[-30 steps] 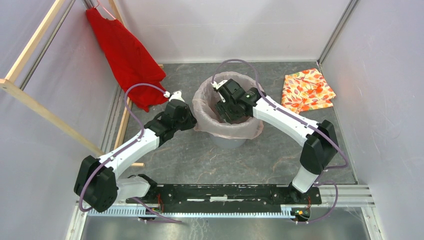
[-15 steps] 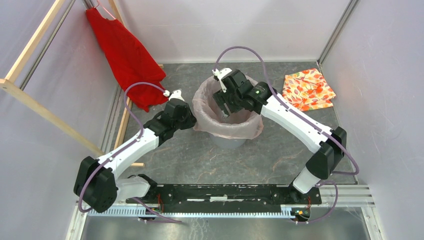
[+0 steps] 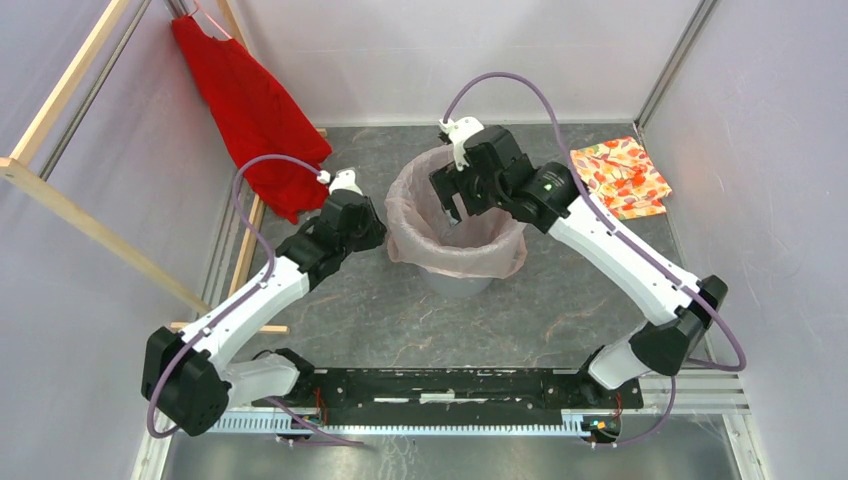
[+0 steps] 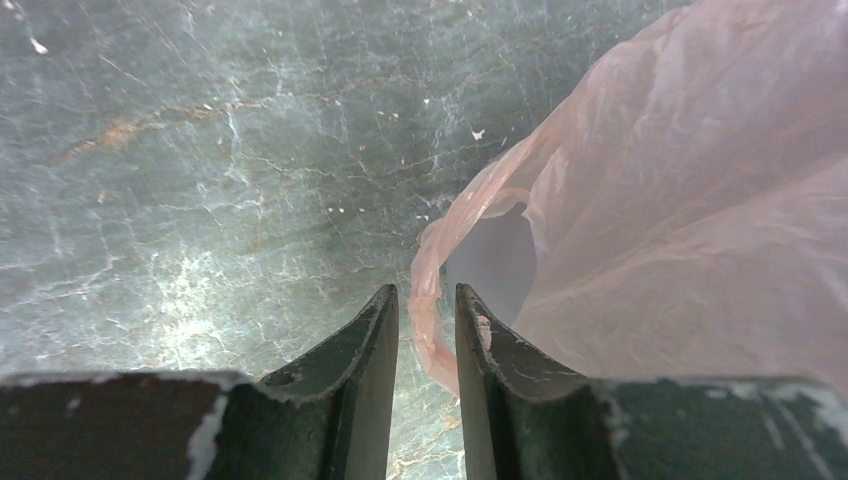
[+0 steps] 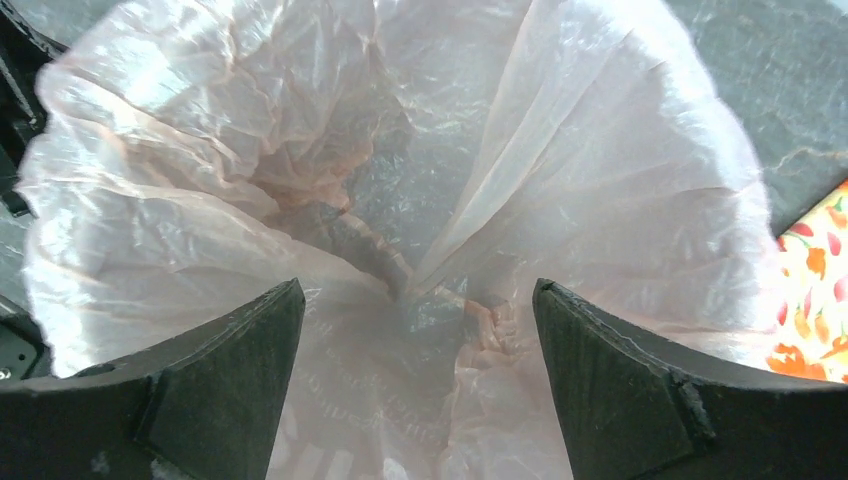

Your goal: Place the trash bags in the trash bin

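You are seeing no readable text, label, brand, number or sign anywhere, only faint pale print is showing on the pink trash bag [image 5: 345, 440], too blurred to read.

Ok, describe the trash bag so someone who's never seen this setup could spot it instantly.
Find the round light grey trash bin near the middle of the dark table. The trash bag is the thin, crinkly, translucent pale pink plastic lining it and folded over its rim. Unlike the red garment and orange floral cloth, it's see-through plastic.
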You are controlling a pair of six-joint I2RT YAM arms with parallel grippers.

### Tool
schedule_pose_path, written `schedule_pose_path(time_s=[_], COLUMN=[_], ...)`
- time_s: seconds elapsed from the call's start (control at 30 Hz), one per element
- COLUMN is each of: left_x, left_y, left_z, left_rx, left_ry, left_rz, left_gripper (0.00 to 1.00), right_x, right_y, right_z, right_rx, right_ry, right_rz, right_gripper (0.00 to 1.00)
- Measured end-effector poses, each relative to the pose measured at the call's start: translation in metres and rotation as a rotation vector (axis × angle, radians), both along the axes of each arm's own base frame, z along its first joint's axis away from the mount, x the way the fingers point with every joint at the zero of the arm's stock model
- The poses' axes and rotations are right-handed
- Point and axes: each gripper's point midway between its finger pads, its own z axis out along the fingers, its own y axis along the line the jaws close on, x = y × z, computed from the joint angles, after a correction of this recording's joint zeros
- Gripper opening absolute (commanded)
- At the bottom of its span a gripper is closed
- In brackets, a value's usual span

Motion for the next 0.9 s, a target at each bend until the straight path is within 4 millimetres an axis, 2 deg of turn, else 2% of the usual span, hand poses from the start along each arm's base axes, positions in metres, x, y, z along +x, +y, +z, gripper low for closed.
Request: schedule_pose_path(time_s=[0.07, 0.17, 0.4, 0.47, 0.53, 0.63, 0.73, 0.9], left_x=[0.001, 0.003, 0.0, -0.003, -0.005, -0.01, -0.015, -0.027], left_y=[0.003, 0.006, 0.012, 0.015, 0.016, 0.018, 0.021, 0.024], left_z=[0.008, 0.024, 0.053, 0.064, 0.077, 0.098, 0.116, 0.129], left_rx=[0.013, 0.021, 0.034, 0.034, 0.028, 0.005, -0.018, -0.034], left_ry=[-0.018, -0.048, -0.096, -0.109, -0.133, -0.171, -0.206, -0.235], left_rz=[0.006, 0.01, 0.003, -0.002, -0.006, -0.009, -0.011, -0.034], left_gripper=[0.41, 0.5, 0.83, 0.96, 1.0, 1.0, 1.0, 1.0], right_x=[-0.001, -0.004, -0.016, -0.021, -0.029, -0.04, -0.046, -0.05], right_y=[-0.001, -0.006, -0.029, -0.038, -0.051, -0.067, -0.079, -0.094], right_z=[0.012, 0.031, 0.079, 0.089, 0.096, 0.096, 0.086, 0.063], right_rx=[0.026, 0.06, 0.133, 0.159, 0.186, 0.216, 0.225, 0.234], right_ry=[-0.028, -0.069, -0.188, -0.223, -0.263, -0.304, -0.324, -0.353], right_rz=[-0.001, -0.006, -0.04, -0.053, -0.072, -0.098, -0.123, -0.169], right_gripper=[0.98, 0.98, 0.98, 0.98, 0.98, 0.98, 0.98, 0.98])
